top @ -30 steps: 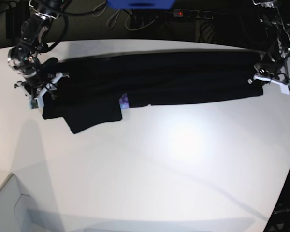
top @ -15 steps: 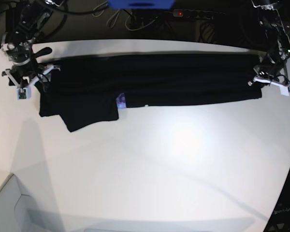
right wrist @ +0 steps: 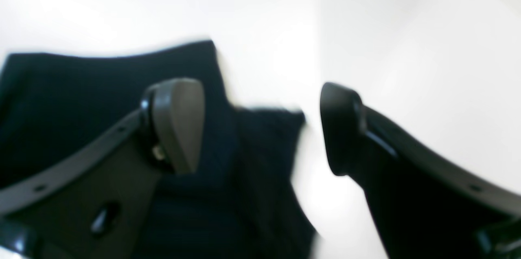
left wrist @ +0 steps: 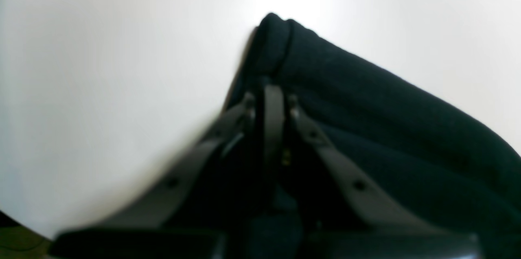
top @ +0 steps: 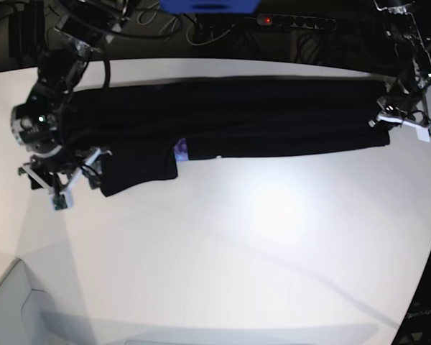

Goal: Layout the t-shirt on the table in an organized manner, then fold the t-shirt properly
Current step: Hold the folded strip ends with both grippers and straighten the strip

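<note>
Left pincer (left wrist: 270,100) pinches t-shirt (top: 237,115) hem; right pincer (right wrist: 260,128) spread over sleeve. Grab sleeve low against desk (top: 273,251), pull flat.

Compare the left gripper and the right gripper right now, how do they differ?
The left gripper is shut on the t-shirt, pinching a fold of black cloth; the right gripper stands wide open, holding nothing. The left gripper sits at the shirt's end on the base view's right; the right gripper hovers over the sleeve end on that view's left. Both are above the white table.
</note>
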You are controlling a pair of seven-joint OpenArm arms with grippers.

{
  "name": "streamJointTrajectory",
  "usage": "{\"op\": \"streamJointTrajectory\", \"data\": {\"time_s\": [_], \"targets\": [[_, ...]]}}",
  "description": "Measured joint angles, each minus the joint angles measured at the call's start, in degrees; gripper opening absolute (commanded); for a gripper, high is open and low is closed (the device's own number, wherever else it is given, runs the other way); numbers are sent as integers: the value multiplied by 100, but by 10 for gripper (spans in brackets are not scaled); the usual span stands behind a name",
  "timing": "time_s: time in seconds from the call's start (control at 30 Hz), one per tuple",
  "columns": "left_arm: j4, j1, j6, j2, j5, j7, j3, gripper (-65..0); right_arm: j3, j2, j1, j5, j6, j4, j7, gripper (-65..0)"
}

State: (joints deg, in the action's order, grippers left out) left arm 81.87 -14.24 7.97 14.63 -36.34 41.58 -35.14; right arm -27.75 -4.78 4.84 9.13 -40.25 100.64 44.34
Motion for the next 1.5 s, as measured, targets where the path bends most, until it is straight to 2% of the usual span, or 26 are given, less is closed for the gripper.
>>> {"op": "streamJointTrajectory", "data": {"time_s": [0.1, 0.27, 0.43, 0.5, 0.53, 0.67, 0.77, 0.9, 1.13, 1.23, 1.4, 1.5], "targets": [[0, -4, 0, 0, 0, -7, 0, -650, 66, 4, 407, 11, 2, -861, -68, -199], [4, -17, -2, 2, 0, -11, 0, -650, 4, 286, 907, 68, 17, -2186, -68, -202], [4, -20, -4, -59, 2, -59, -33, -650, -9, 385, 1003, 48, 22, -2824, -796, -208], [4, -26, -4, -70, 2, -66, -35, -650, 31, 382, 933, 57, 22, -2909, -890, -270], [4, -22, -4, -68, 2, -63, -33, -650, 52, 382, 870, 50, 24, -2905, -944, -331], [4, -17, -4, -83, 2, -68, -33, -650, 50, 398, 815, 7, 22, -2903, -981, -645], [4, -17, -4, -85, 2, -70, -33, -650, 55, 378, 658, 9, 22, -2686, -942, -650], [7, -20, -9, -85, 4, -70, -24, -650, 44, 332, 144, 70, 22, -1639, -826, -650], [11, -17, -15, -98, 0, -85, -24, -650, 61, -15, -857, 4, 11, 195, -933, -650], [11, -17, -20, -133, 4, -114, -26, -650, 28, -114, -1296, 68, -2, 350, -817, -650], [26, -13, -22, -210, 4, -131, -55, -650, -4, -94, -1534, -20, 20, 238, -1014, -650], [26, -15, -22, -208, 0, -116, -55, -650, -164, -101, -1552, -22, 0, -55, -911, -650]]}}
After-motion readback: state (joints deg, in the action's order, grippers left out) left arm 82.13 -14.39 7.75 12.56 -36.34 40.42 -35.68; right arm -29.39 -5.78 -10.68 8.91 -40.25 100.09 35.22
